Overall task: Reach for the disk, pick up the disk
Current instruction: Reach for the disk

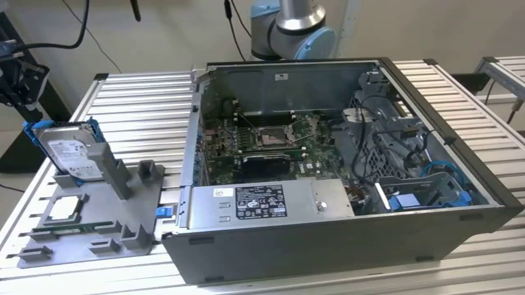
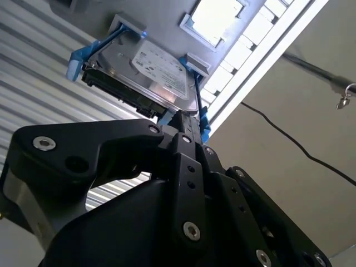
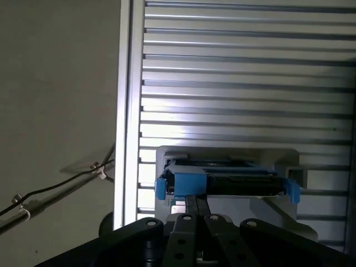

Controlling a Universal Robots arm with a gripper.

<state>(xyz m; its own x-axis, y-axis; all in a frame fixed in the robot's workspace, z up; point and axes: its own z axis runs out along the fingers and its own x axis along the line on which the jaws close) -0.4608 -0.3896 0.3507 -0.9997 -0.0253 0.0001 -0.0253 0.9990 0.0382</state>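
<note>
Hovering at disk (image 2: 147,69) edge | claw (image 2: 189,119) pressed together | disk propped in grey holder (image 1: 110,212)

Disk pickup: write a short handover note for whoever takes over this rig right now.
Gripper: fingers closed together, holding nothing. It points at the near edge of the disk, and no contact is visible in either wrist view.
Disk: stands tilted in the grey holder on the slatted table, at the exterior view's left of the open computer case.
Done: the reach has brought the gripper close to the disk.
Left: the disk is not yet gripped or lifted.
</note>
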